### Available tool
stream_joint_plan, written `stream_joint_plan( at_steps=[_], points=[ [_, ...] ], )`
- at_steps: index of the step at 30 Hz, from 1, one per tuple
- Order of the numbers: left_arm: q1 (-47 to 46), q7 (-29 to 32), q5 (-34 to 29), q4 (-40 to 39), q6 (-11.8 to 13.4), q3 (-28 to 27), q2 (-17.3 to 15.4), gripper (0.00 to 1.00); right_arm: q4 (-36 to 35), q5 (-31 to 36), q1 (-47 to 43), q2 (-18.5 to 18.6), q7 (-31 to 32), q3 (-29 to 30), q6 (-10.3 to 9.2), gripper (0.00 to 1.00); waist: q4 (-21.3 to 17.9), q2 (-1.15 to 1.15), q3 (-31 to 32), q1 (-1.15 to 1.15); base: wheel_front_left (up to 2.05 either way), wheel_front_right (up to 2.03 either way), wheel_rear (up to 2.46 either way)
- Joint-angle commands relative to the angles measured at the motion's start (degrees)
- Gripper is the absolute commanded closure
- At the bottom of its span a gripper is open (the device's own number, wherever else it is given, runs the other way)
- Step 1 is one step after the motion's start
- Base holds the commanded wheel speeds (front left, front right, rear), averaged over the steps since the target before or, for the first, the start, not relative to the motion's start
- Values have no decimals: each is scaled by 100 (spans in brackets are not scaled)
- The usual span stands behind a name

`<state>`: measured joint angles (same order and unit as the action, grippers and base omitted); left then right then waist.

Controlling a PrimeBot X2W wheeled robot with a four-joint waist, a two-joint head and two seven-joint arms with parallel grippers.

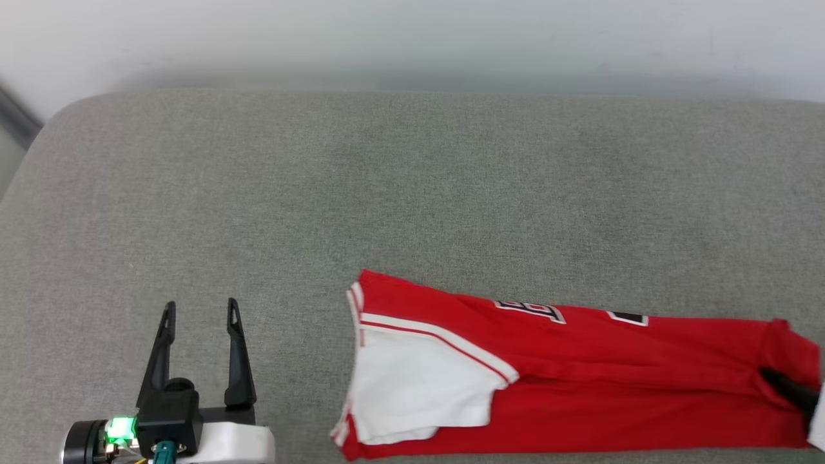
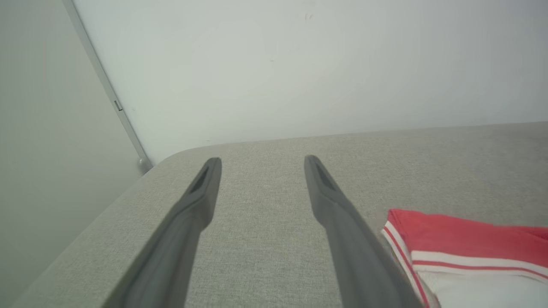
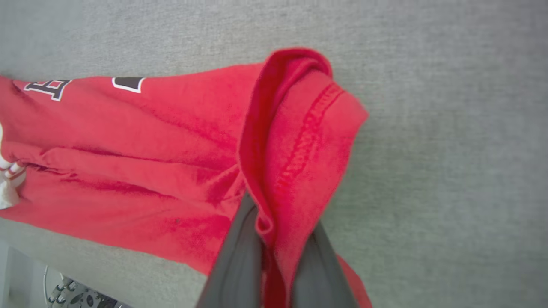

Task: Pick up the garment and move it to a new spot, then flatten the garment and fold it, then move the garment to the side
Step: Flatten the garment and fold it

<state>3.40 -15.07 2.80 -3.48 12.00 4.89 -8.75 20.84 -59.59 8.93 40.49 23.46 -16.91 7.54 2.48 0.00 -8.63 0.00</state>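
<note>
Garment half-folded, hem end pinched

Nearest, the right gripper point(image 3: 278, 244) has its jaws closed on the bunched hem of the garment point(image 1: 580, 393), which lies folded lengthwise along the grey cushion's point(image 1: 412, 180) near edge. The left gripper point(image 1: 201, 308) hovers empty, jaws wide. Cross-folding and moving aside seem left.

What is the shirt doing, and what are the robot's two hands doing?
garment: folded into a long strip, lying on the grey cushion, one end bunched and pinched.
left hand: open, empty, apart from the garment.
right hand: shut on the garment's red hem end.
</note>
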Motion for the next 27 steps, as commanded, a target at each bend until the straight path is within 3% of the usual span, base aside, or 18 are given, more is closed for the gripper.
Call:
stream_joint_plan(
  at_steps=[1, 6, 9, 13, 20, 27],
  points=[
    [113, -11, -70, -12, -40, -25, 26, 0, 143, 81, 15, 170, 31, 84, -10, 100, 0, 0, 40, 0, 0, 0, 0],
    [229, -11, -155, -1, -121, -31, 103, 0, 533, 307, -52, 458, 173, 242, -10, 100, 12, 0, 138, 0, 0, 0, 0],
    [258, -11, -173, 25, -177, -38, 119, 0, 431, 173, -56, 334, 313, 311, -8, 100, 17, 0, 174, 0, 0, 0, 0],
    [274, -12, -171, 71, -217, -87, 134, 0, -233, -56, -153, 318, 698, 216, -7, 100, 6, 0, 202, 0, 0, 0, 0],
    [198, -12, -218, 118, -281, -168, 146, 0, -1824, -499, -79, -59, 1095, 170, -7, 100, 0, 0, 174, 0, 0, 0, 0],
    [7, -12, -249, 127, -330, -164, 153, 0, -2463, 145, 699, -554, 1652, -511, -7, 100, 12, 0, -35, 0, 0, 0, 0]
  ],
)
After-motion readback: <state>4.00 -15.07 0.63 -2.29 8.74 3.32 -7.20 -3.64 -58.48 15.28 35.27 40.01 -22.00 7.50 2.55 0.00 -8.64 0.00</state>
